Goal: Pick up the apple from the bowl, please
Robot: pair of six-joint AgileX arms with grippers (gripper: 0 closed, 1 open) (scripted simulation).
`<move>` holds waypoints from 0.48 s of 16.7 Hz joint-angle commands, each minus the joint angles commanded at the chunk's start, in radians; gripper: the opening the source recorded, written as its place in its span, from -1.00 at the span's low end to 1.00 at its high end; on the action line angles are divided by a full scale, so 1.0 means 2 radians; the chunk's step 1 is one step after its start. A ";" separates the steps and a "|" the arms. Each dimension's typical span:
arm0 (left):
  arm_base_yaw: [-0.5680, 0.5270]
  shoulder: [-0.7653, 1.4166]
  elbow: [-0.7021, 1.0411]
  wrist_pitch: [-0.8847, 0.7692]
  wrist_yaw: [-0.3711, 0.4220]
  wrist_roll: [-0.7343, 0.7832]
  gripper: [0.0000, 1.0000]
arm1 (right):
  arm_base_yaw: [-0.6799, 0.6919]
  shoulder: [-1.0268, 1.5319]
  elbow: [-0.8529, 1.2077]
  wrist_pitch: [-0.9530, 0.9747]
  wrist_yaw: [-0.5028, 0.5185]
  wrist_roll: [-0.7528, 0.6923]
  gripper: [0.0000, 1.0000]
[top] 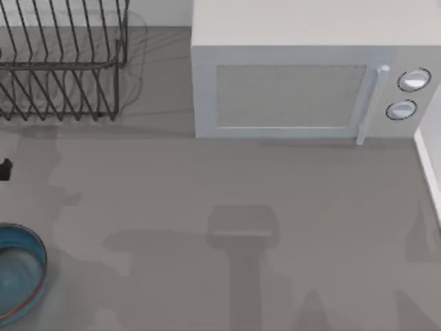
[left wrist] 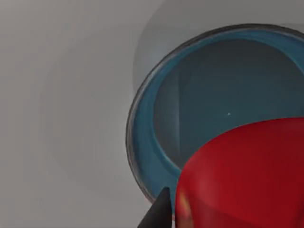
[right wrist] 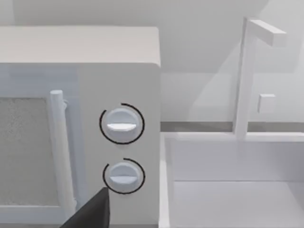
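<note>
Apple (left wrist: pixel 247 175) looms large and glossy red in the left wrist view, close under the camera and raised above the bowl (left wrist: pixel 142 142), whose blue-teal hollow lies behind it with nothing else in it. One dark fingertip (left wrist: pixel 159 213) of the left gripper shows right against the fruit's side, so the jaws appear closed on the apple, though the other finger is out of sight. From above, the bowl (top: pixel 34 265) sits at the counter's left edge, near the front, partly cut off by the frame, with its reddish-brown rim showing along the lower curve. A small dark piece at the far left edge, between the bowl and the dish rack (top: pixel 62 62), may be part of the left arm; I cannot tell. The wire rack stands at the back left of the counter (top: pixel 227 186), and a white microwave (top: pixel 303 76) stands at the back right with two round dials (top: pixel 408 93) beside its door handle. The right wrist view faces those dials (right wrist: pixel 122 124) and a white sink (right wrist: pixel 228 190) just beside the microwave; a dark finger (right wrist: pixel 92 213) of the right gripper shows at the edge, and I cannot tell how its jaws stand.
</note>
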 joint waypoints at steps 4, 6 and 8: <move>-0.003 -0.014 0.142 -0.154 0.000 -0.003 -1.00 | 0.000 0.000 0.000 0.000 0.000 0.000 1.00; -0.004 -0.023 0.190 -0.203 0.000 -0.004 -1.00 | 0.000 0.000 0.000 0.000 0.000 0.000 1.00; -0.005 -0.029 0.218 -0.231 0.000 -0.005 -1.00 | 0.000 0.000 0.000 0.000 0.000 0.000 1.00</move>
